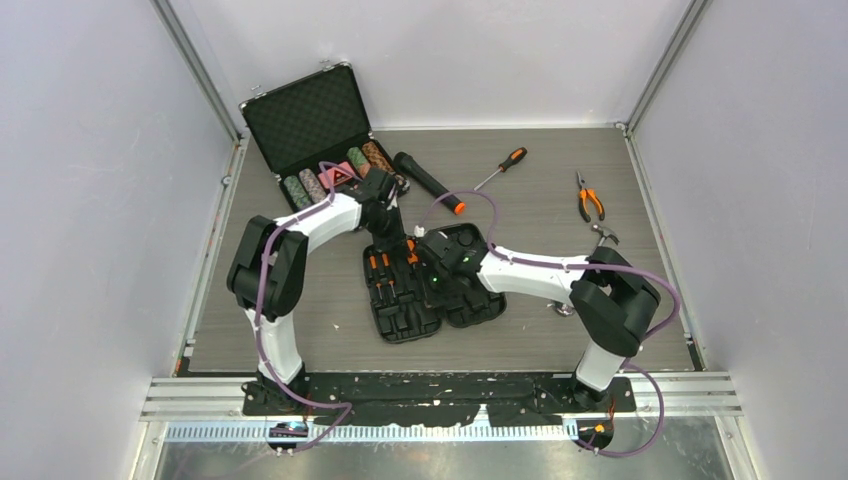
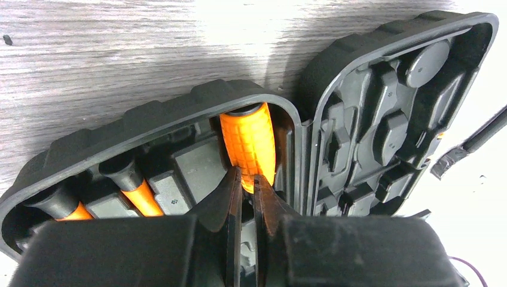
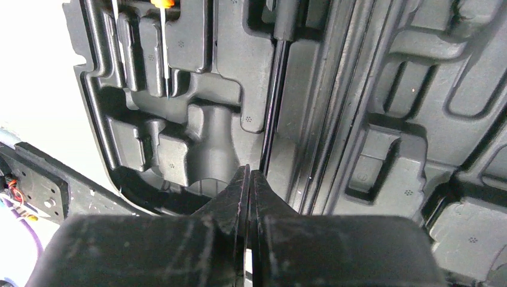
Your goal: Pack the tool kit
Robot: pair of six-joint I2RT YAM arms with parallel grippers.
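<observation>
Where case [image 1: 405, 322] halves join, the right hand [image 3: 249, 171] sits.

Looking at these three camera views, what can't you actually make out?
- Top view: the middle of the tool case lies under the left arm and right arm, so filled slots can't be counted.
- Top view: the hammer has its handle hidden by the right arm.
- Left wrist view: the left claw hides whether it touches the orange handle.

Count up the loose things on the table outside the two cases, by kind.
Screwdriver: 1
Pliers: 1
Flashlight: 1
Hammer, partly under the right arm: 1
Round silver object, by the right arm: 1
Total: 5
</observation>
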